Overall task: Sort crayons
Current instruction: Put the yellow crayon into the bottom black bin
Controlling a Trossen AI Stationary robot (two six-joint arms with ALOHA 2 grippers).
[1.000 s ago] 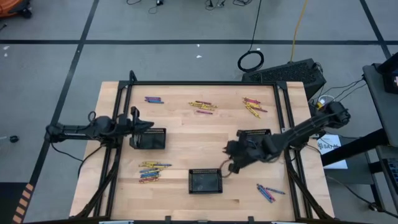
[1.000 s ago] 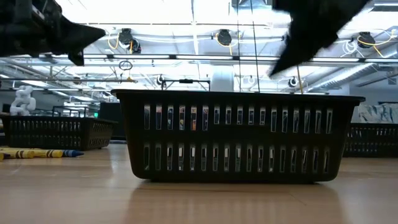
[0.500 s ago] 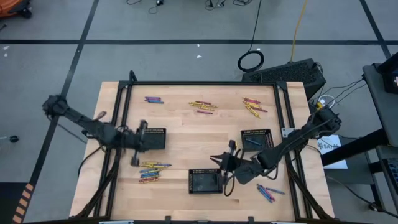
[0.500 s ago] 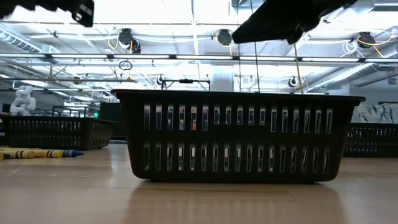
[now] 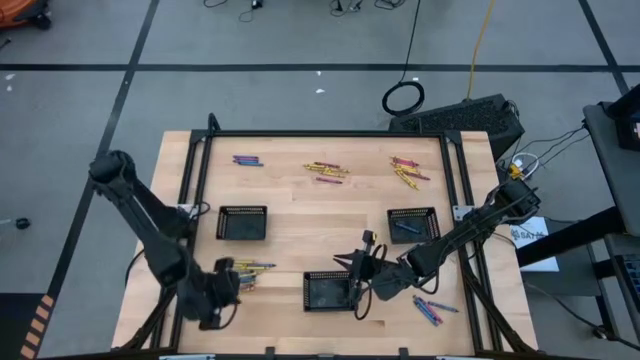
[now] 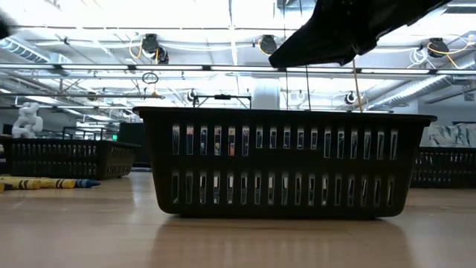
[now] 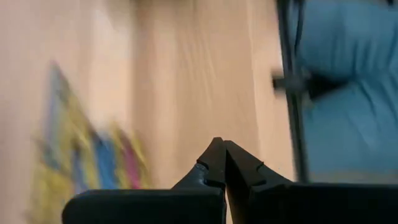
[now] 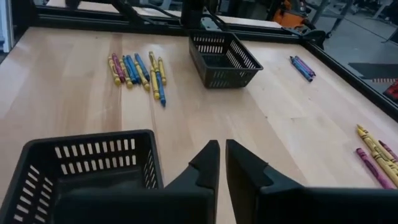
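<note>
High view: my left gripper (image 5: pixel 222 285), clenched empty, is beside the thin yellow, blue and pink wax crayons (image 5: pixel 245 274), near-left. Right wrist view: my right gripper (image 8: pixel 221 163) nearly closed, empty. Light, brittle; grasp mid-length.

A: Arms, two?
B: Left arm (image 5: pixel 140 215), frame left; right arm (image 5: pixel 470 230), frame right. Matte black, jointed, black cables alongside.
A: Fingers (image 8: pixel 208 165)?
B: Black, wedge-shaped, tapering tips.
</note>
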